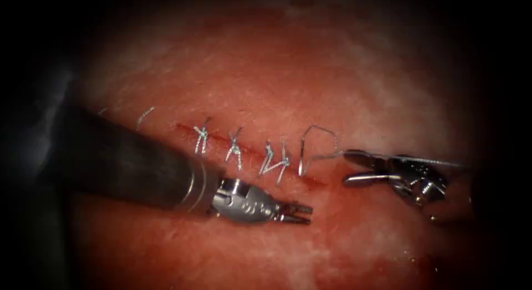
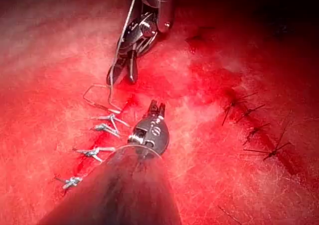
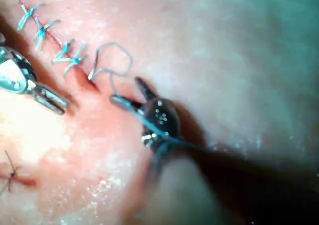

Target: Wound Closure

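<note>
Status, both arms.

Left pincer (image 1: 299, 213): jaws parted a hair, nothing between them. It hovers just over the tissue (image 1: 249, 62), near the right end of the cut (image 1: 219, 141) and on its near side. The left wrist view says the same (image 2: 156, 107).

Right pincer (image 1: 346, 167): jaws spread wide, to the right of the cut. The thread (image 1: 432, 162) comes in from the right and lies along my upper jaw. It's draped on the jaw, not pinched, as far as I can see. The right wrist view also has the jaws apart (image 3: 130, 93).

The thread then stands up in a loose loop (image 1: 321, 129) and goes down into the tissue at the right end of the cut. The loop is slack, not pulled flat.

There are four finished stitches (image 1: 235, 149) across the cut, left of the loop, with short cut ends sticking up. The tissue beside the cut is stained red. A second row of dark stitches (image 2: 254, 130) sits well apart from it.

I can't place the needle from these views, and neither pincer has it.

Handling, my read:
- The thread is very light and limp but keeps a bit of spring, which is why the loop stands. It's probably slick where it's wet.
- Take the thread on the straight run just right of the loop, flat across the jaws and not at the tips.
- The tissue is soft and greasy. A hard tug at the entry point could cut through the edge.
- Stay off the tied stitches.
</note>
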Robot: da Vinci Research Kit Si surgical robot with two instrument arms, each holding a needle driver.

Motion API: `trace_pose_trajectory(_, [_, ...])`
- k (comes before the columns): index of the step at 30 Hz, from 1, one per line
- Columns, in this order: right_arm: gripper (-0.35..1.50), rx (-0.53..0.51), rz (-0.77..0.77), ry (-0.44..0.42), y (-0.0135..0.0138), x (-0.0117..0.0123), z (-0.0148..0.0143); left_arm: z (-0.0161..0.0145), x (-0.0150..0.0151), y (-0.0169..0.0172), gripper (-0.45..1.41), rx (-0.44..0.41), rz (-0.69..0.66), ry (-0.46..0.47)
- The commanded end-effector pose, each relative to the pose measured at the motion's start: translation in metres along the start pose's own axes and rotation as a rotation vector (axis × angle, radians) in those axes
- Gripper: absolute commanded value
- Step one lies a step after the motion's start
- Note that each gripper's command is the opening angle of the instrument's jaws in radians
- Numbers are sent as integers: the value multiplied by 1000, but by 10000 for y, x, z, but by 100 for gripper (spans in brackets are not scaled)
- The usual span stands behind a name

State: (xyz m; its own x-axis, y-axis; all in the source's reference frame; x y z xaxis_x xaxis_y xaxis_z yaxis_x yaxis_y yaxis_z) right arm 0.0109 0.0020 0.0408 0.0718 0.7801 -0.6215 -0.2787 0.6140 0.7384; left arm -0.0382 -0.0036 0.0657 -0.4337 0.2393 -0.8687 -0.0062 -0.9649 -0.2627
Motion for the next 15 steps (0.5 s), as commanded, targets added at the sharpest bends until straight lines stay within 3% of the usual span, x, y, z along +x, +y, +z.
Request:
trace_pose_trajectory(1, [125, 4, 6, -1, -9, -13, 6, 5, -2, 13, -45, -5, -35, 7])
trace_pose_trajectory(7, [125, 2, 7, 0, -12, -13, 8, 5, 13, 20, -45, -107, -338, 87])
trace_pose_trajectory(15, [125, 2, 8, 0, -17, -15, 7, -8, 47, 31, -45, -231, -596, 150])
